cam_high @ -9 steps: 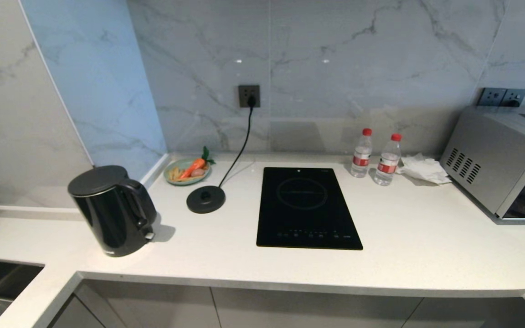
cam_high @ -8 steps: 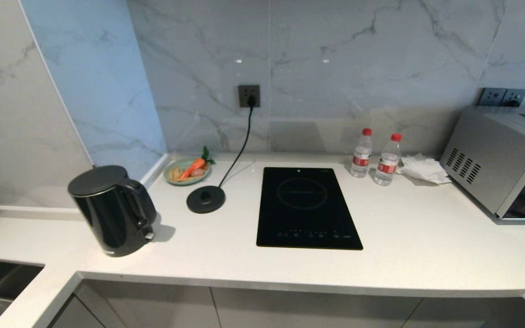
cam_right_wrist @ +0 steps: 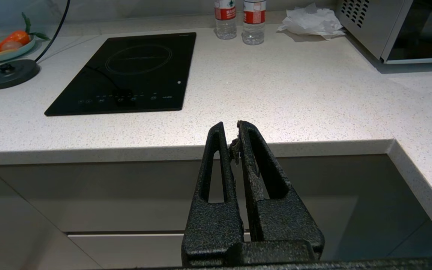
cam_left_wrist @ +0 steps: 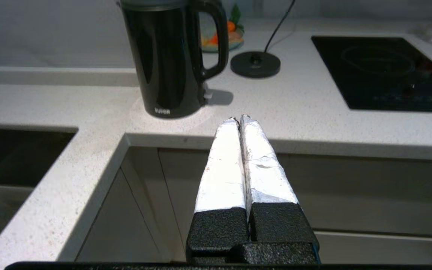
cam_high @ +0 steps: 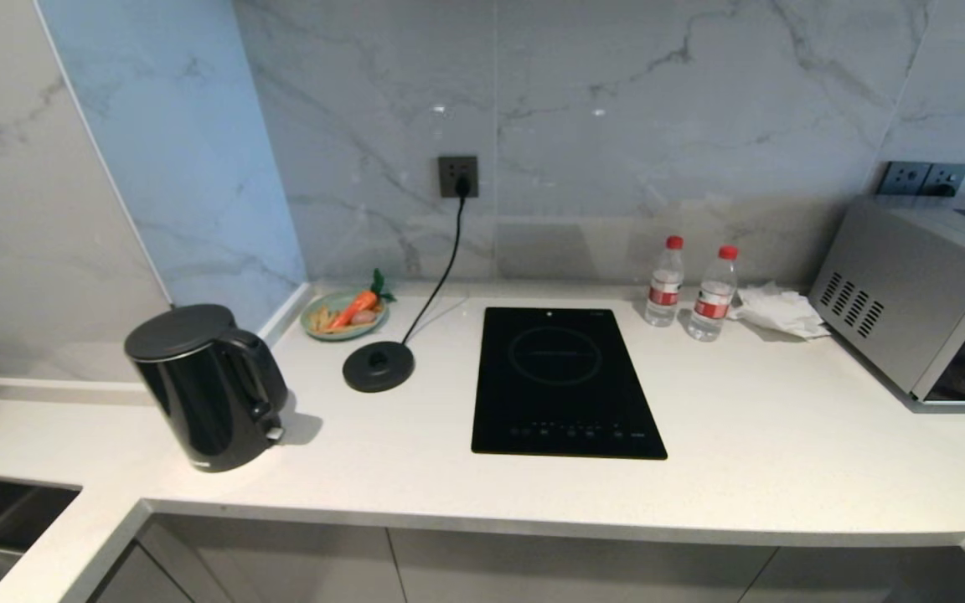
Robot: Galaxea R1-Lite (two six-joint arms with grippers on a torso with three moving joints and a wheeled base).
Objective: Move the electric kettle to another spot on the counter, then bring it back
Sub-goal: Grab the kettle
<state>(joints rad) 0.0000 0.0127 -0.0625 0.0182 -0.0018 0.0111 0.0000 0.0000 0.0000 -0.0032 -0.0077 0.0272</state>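
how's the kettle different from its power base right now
The electric kettle is a tall, glossy jug with a loop handle; the power base is a flat, matte disc. The base has a cord running to the wall socket; the kettle stands apart, unconnected. Both are black and sit on the counter.

Kitchen: induction hob, microwave, counter.

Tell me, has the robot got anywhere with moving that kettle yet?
Nothing looks done: the electric kettle stands on the counter, off its power base. Nothing is in hand either: the left gripper and right gripper are shut, empty, short of the counter's edge. Both moves remain.
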